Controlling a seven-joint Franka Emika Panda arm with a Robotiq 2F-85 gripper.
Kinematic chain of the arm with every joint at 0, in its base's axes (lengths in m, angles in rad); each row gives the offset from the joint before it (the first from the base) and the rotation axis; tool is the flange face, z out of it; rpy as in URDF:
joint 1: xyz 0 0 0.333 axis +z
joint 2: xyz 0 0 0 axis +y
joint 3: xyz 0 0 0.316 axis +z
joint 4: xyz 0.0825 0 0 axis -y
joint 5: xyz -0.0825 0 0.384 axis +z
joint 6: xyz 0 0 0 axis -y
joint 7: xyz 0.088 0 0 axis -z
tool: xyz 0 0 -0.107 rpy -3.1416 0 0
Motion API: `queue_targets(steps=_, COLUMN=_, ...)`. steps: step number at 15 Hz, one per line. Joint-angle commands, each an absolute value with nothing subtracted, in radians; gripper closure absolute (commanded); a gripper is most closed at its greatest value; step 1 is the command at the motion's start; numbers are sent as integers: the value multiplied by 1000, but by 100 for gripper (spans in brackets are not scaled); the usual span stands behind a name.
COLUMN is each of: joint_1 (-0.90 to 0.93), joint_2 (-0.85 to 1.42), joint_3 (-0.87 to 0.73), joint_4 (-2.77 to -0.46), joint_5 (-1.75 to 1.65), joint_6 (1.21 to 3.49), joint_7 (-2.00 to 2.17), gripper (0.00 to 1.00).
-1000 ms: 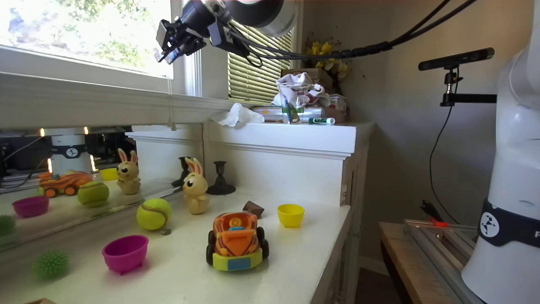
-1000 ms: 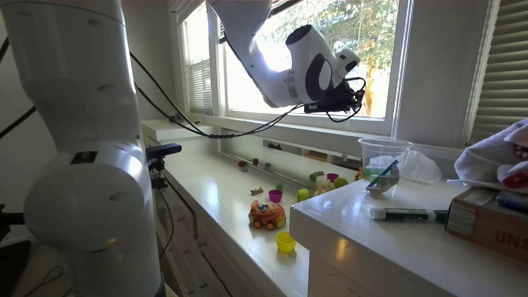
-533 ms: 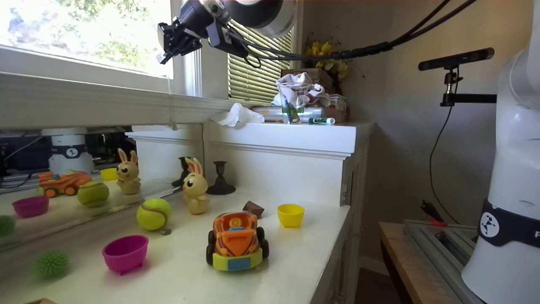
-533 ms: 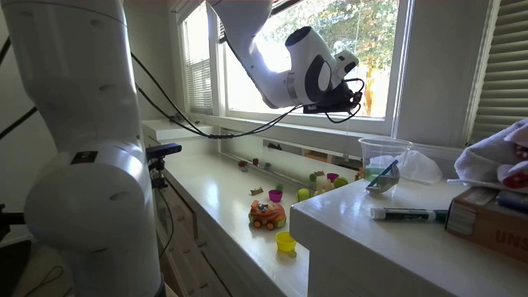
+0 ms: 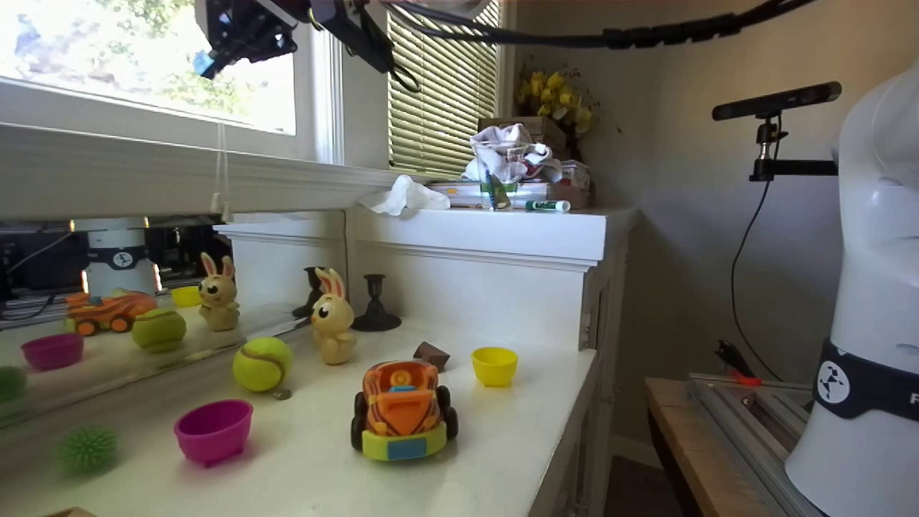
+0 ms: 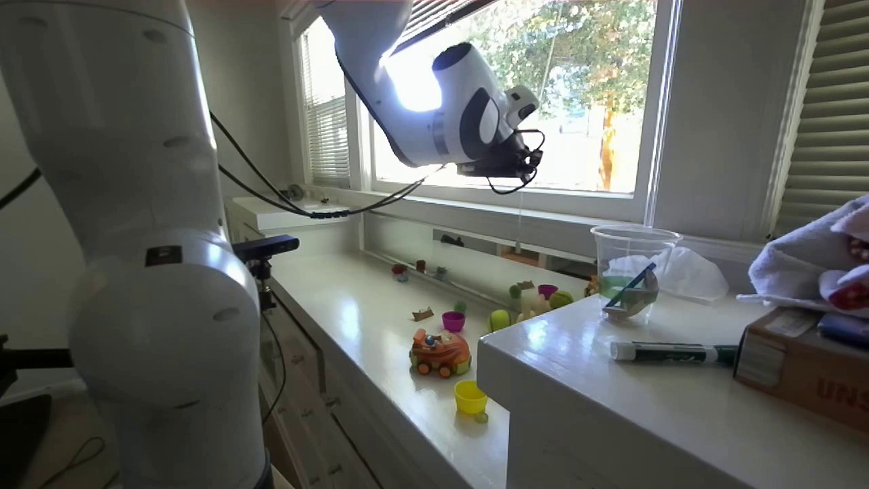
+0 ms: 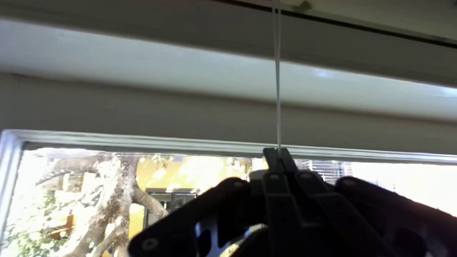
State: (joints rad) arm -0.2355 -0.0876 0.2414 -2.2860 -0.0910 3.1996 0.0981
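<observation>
Hanging approx. vert. below pinching gripper, cord points down.

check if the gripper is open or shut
Shut: in the wrist view the gripper has its jaws together, with the white cord pinched between them.

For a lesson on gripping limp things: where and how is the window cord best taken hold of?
Pinch the window cord above its end pulls, probably best from the room side, with jaws closing across it. It is thin, and below the jaws, now shut on it, it hangs straight; the window stands behind.
</observation>
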Motion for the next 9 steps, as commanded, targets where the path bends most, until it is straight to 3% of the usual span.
queue_targets(steps=1, joint_1=-77, joint_2=-137, joint_3=181, joint_4=-2327, joint_5=1, joint_6=3144, joint_7=114, gripper=100)
queue_targets(steps=9, joint_1=181, joint_2=-177, joint_3=60, joint_4=-2334, joint_5=297, joint_6=2992, joint_7=-40, gripper=100)
